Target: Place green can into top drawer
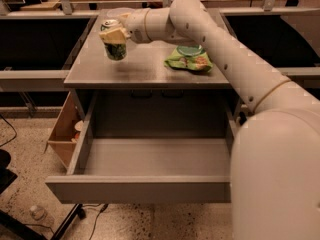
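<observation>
The green can (pixel 115 49) has a green patterned body and a silver top. My gripper (pixel 114 35) is shut on its upper part and holds it a little above the grey table (pixel 145 71), near the table's back left. Its shadow lies on the tabletop below it. The top drawer (pixel 150 159) is pulled fully open below the table's front edge, and its grey inside is bare. My white arm reaches in from the right and covers the lower right of the view.
A green snack bag (pixel 189 59) with a round logo lies on the table's right half. A cardboard box (pixel 64 134) stands on the floor left of the drawer. A plastic bottle (pixel 39 215) lies on the floor at lower left. Dark bins flank the table.
</observation>
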### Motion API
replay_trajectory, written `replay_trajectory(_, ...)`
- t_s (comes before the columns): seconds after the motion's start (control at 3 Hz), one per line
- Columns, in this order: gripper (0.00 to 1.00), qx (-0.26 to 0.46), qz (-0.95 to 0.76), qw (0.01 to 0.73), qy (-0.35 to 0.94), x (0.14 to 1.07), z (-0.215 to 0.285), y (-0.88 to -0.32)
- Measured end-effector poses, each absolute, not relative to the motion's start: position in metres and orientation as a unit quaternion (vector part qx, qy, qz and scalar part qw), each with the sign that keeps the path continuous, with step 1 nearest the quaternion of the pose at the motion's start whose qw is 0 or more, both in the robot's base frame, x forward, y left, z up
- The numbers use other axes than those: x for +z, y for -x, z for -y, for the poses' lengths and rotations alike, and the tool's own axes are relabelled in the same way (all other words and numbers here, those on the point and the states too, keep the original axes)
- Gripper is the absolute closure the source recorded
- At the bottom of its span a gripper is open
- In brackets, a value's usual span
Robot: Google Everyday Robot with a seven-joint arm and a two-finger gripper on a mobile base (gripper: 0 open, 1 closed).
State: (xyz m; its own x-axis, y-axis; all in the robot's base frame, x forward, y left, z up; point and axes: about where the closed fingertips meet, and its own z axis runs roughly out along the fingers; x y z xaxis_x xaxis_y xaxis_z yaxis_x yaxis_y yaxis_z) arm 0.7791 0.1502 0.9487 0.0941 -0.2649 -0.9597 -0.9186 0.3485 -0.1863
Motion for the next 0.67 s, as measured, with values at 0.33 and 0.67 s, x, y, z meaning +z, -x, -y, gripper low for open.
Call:
replay_trajectory(0.33,1.00,0.288,-0.603,0.580,0.466,0.984,-0.119,-0.729)
replay_trajectory(0.67,1.00,0.282,-0.604,0.610,0.428,1.028,-0.100,-0.668)
